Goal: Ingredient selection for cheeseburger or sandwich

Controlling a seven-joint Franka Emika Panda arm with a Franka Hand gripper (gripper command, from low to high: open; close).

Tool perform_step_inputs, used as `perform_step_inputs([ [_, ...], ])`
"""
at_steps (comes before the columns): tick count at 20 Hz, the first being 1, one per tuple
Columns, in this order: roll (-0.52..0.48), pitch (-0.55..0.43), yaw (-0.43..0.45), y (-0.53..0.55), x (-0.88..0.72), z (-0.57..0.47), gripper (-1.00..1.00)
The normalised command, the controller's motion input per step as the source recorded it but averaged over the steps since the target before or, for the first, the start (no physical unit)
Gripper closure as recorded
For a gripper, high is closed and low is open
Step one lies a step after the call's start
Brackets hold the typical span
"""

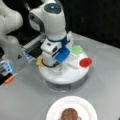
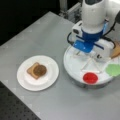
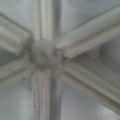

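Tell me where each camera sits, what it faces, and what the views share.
Front view: high, off the arm, facing the gripper over the divided tray; plate nearest.
Front view: high, opposite side; bread slice and patty on the plate.
Wrist view: straight down on the tray's dividers; no robot body.
Shared: tray.

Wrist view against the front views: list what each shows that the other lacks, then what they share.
Only the wrist view shows the hub where the tray's dividers meet, close up. Only the front views show the plate with a patty on a bread slice, the red piece, the green piece and the arm's hand low over the tray. Both show the white divided tray and its dividers.
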Motion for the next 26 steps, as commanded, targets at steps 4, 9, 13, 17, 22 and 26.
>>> perform_step_inputs([
  [4, 0.072, -0.227, -0.067, 0.1, -0.09, -0.15, -1.0],
  [9, 0.07, -0.191, -0.084, 0.1, -0.08, -0.14, -1.0],
  [13, 0.054, -0.186, -0.097, 0.14, -0.1, -0.16, -1.0],
  [17, 0.046, -0.181, -0.085, 0.15, -0.17, -0.17, -1.0],
  [22, 0.04, -0.195, -0.083, 0.14, -0.24, -0.19, -1.0],
  [26, 0.038, -0.204, -0.081, 0.11, -0.31, -0.17, -1.0],
])
